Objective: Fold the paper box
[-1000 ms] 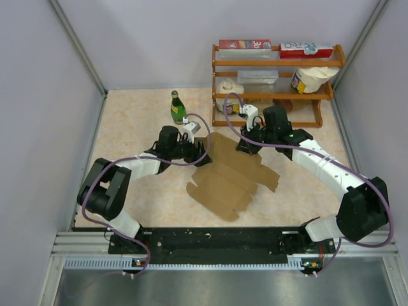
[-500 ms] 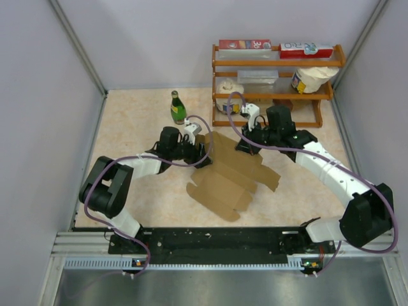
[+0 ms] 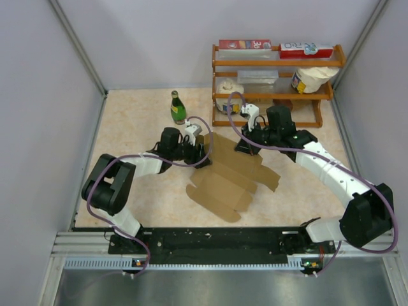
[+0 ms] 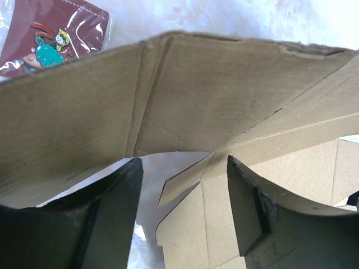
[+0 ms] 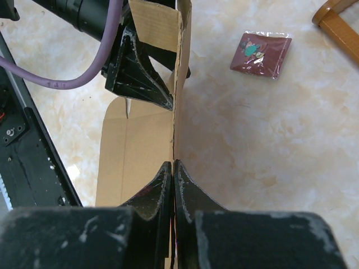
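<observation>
The paper box (image 3: 223,182) is a wide brown cardboard sheet lying unfolded mid-table, its far flap raised. My right gripper (image 3: 245,148) is at its far right edge; in the right wrist view it (image 5: 173,166) is shut on the raised flap (image 5: 178,73), seen edge-on. My left gripper (image 3: 201,153) is at the far left edge; in the left wrist view it (image 4: 182,168) is open, its fingers (image 4: 118,218) straddling the flat cardboard (image 4: 224,224), with the raised flap (image 4: 185,95) just ahead. It also shows in the right wrist view (image 5: 140,75) against the flap.
A green bottle (image 3: 178,107) stands behind the left gripper. A wooden rack (image 3: 274,95) with printed cartons and a tub is at the back right. A small dark-red card (image 5: 261,51) lies on the table beyond the flap, also in the left wrist view (image 4: 53,33).
The right gripper rose slightly with the flap. The left gripper moved down a little.
</observation>
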Robot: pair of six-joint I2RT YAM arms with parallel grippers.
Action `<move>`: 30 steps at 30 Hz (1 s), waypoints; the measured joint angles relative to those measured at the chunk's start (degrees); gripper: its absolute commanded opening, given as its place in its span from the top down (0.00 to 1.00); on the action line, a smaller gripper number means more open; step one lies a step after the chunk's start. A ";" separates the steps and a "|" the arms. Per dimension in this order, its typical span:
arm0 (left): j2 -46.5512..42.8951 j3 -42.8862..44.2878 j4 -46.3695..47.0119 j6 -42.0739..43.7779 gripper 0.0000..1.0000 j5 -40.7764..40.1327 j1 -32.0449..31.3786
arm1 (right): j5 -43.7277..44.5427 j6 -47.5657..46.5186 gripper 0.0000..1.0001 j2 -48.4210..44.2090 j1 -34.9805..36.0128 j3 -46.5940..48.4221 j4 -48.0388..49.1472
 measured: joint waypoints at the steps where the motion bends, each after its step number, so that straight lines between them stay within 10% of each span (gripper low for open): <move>1: 0.04 -0.02 -0.07 -0.13 0.38 0.00 0.00 | 0.00 0.00 1.00 0.00 0.00 0.00 0.00; 30: -1.90 0.00 -3.30 -4.04 0.42 -0.02 -0.02 | 0.22 0.17 1.00 0.09 0.00 0.00 0.00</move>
